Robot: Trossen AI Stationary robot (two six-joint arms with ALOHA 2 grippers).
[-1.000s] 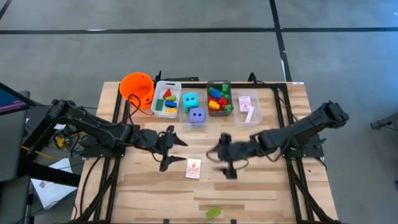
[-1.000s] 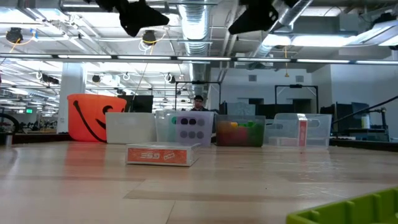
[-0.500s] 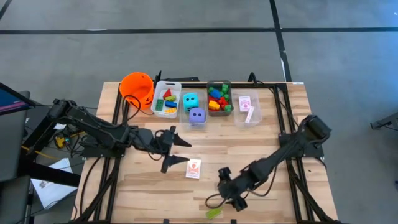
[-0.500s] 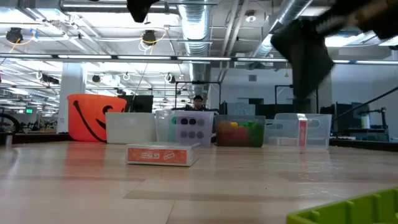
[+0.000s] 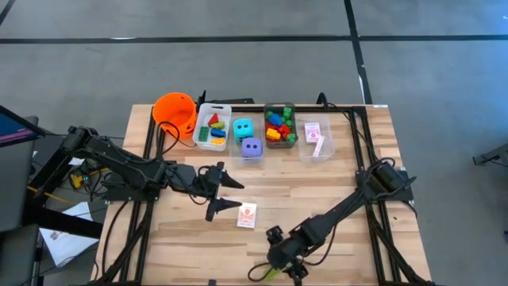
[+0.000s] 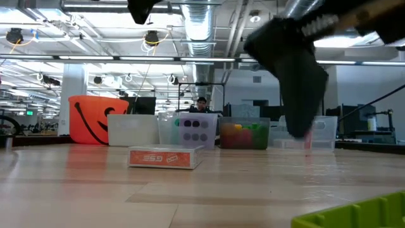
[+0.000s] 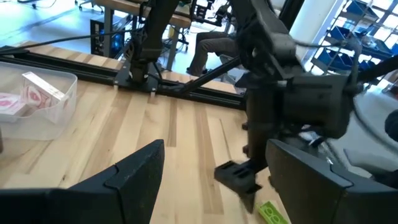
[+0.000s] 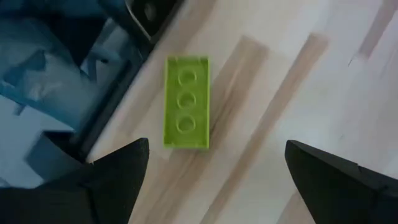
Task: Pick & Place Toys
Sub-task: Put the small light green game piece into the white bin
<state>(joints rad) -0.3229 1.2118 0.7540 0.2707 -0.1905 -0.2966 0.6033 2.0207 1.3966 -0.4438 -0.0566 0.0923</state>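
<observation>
Pale wood table (image 5: 182, 238) underneath, open-plan workshop beyond. Right gripper (image 5: 279, 264) out at the near edge of the boards, pointing down, fingers (image 8: 118, 171) spread wide with nothing between them yet. Directly below that claw: the green brick (image 8: 186, 102), flat, hollow underside up, long side running along the fingers, so a close would fall across the narrow width. Not centred though; noticeably nearer one finger than the other, and lying just beside the table's edge and the dark frame there.

Likely trouble from here:
- Coming straight down without shifting over: the near finger landing on the rim instead of beside it, tipping or skidding the brick.
- Closing off-centre: one pad pushing first, sliding the light plastic sideways toward the edge and possibly off the table.
- Descending too far: fingertips jamming into the wood, or catching the frame rail alongside.
- Pinching only a corner: brick twisting out during the lift.

Left gripper (image 5: 225, 193) waiting above mid-table, also spread and empty, well apart from the right claw, with the card pack (image 5: 247, 214) lying between the two.
</observation>
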